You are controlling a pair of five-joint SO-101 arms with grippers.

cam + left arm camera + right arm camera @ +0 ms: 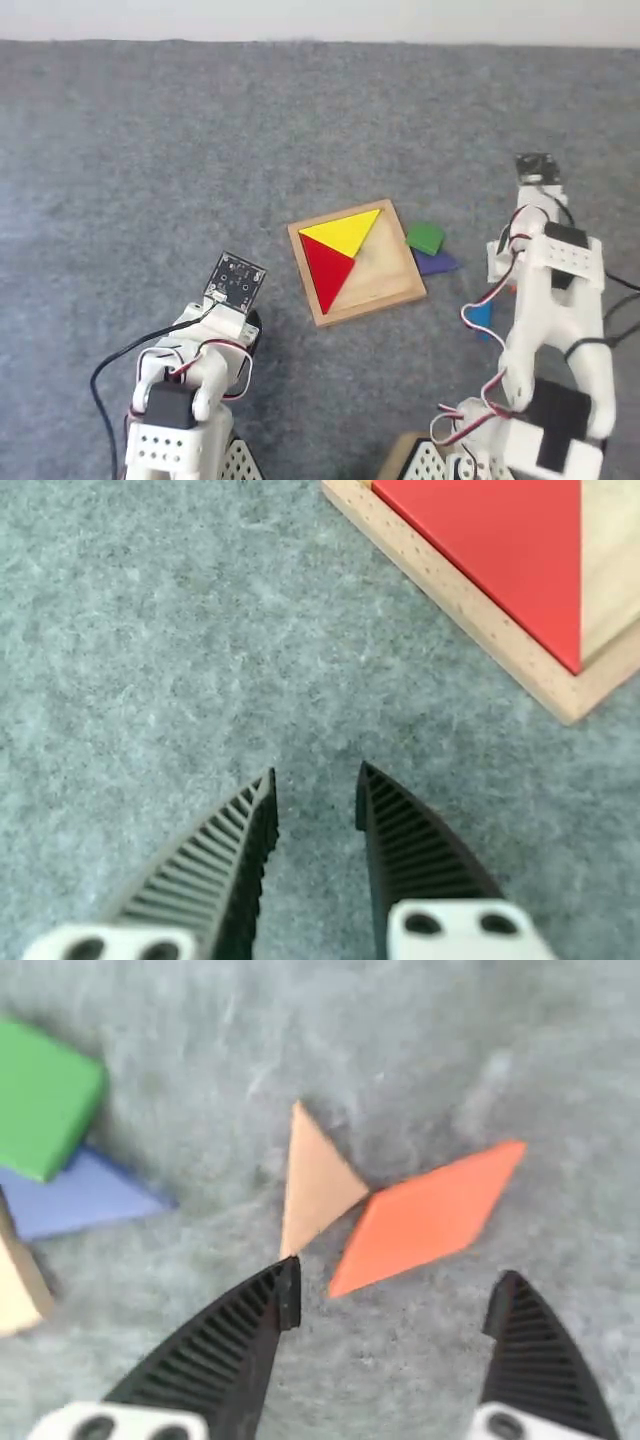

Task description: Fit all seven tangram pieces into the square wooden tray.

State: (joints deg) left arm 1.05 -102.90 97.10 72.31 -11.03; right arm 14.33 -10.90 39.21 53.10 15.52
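The square wooden tray lies mid-table and holds a yellow triangle and a red triangle. Its corner with the red triangle lies ahead of my left gripper, which is open over bare carpet. My right gripper is open and hangs just above an orange parallelogram that touches a small tan triangle. A green square overlaps a purple triangle beside the tray; both the green square and purple triangle also show from above.
A blue piece lies on the grey carpet next to the right arm. The left arm stands near the front left of the tray. Open carpet stretches behind and to the left of the tray.
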